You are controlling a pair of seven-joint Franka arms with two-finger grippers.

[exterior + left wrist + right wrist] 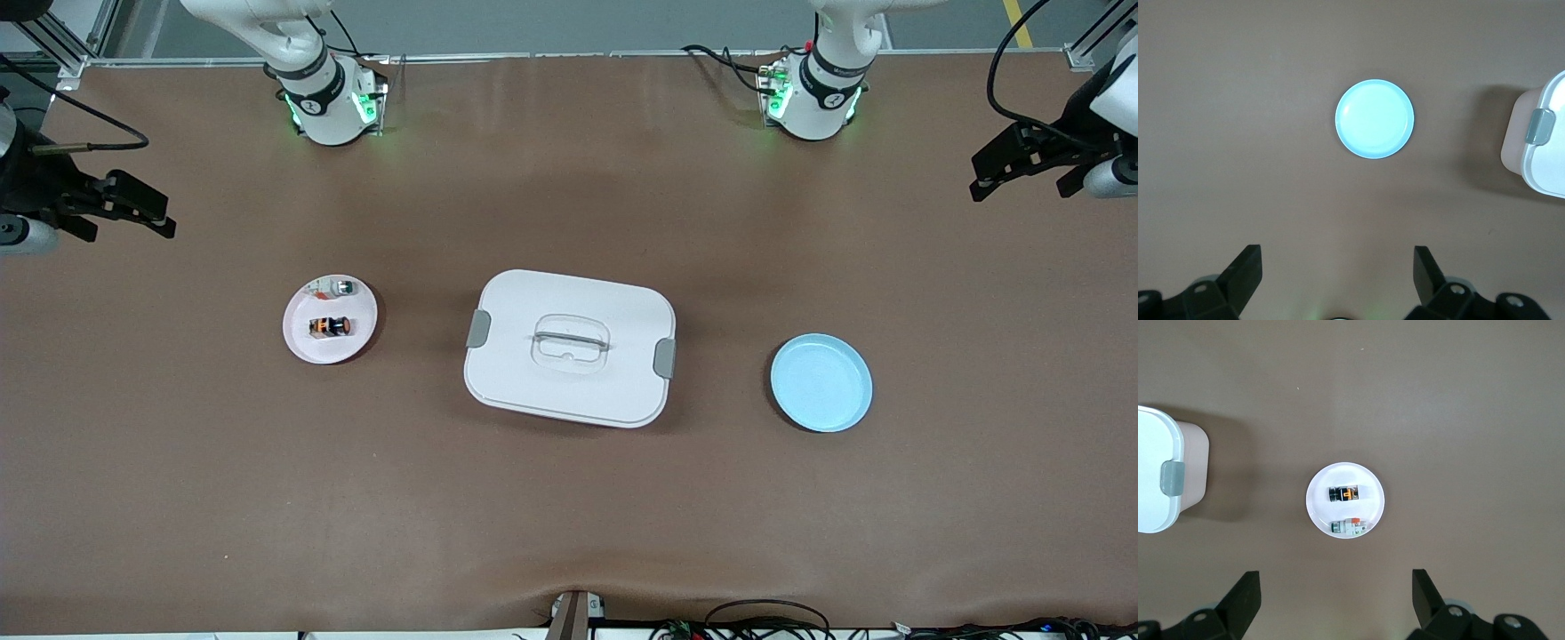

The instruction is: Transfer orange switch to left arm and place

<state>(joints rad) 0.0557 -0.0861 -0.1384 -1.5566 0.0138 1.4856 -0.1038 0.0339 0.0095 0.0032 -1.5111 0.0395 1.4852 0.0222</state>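
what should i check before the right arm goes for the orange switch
1. Orange switch on the pink plate, uncovered: ok
2. Silver-grey part shares the plate, apart from the switch: ok, though close
3. Right tool open and empty, up at its end of the table: ok
4. Left tool open, waiting: ok
5. Box sits between the plates, lid on: not ok for a straight low path
6. Blue plate bare to receive: ok

Matt table, smooth plastic ware

The brown table (569,507) is seen as matt, paper-like; the box (569,391) as smooth white plastic with grey latches; the blue plate (821,383) as faintly glossy.
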